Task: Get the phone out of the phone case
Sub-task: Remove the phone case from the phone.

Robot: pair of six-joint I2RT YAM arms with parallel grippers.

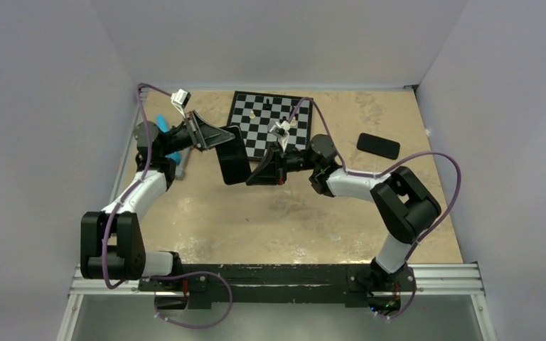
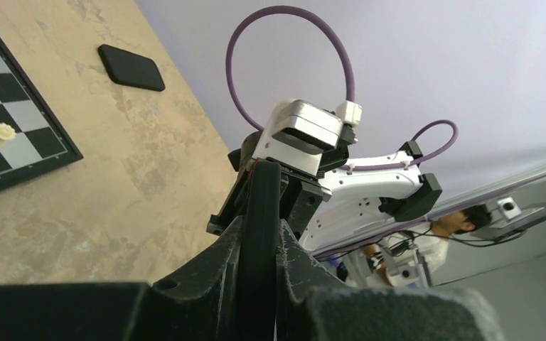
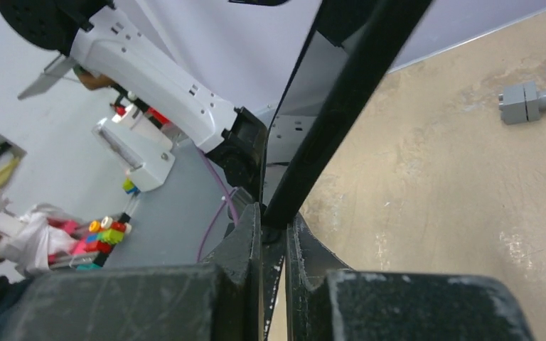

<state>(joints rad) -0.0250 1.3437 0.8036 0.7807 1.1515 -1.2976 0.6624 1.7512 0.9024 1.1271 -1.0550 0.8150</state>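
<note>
– Above the middle of the table [image 1: 291,220], what is being held?
– A black phone case [image 1: 233,160], raised between the two arms and turned broad side up. The left jaws grip its far end, reaching in from 10 o'clock. The right jaws grip its near end, reaching in from 3 o'clock. Both pairs are narrow, pinched onto the thin edge of the case, as each wrist camera shows.
– Is the phone inside it?
– I cannot tell. Up close, only a dark edge and a pale face show.
– What lies on the table?
– A chessboard [image 1: 270,124] at 12 o'clock carrying a few pieces [image 2: 3,131]. A flat black slab [image 1: 378,145] lies alone at 2 o'clock. A blue-tipped tool [image 1: 162,125] lies at 10 o'clock, beside the left arm [image 1: 138,192].
</note>
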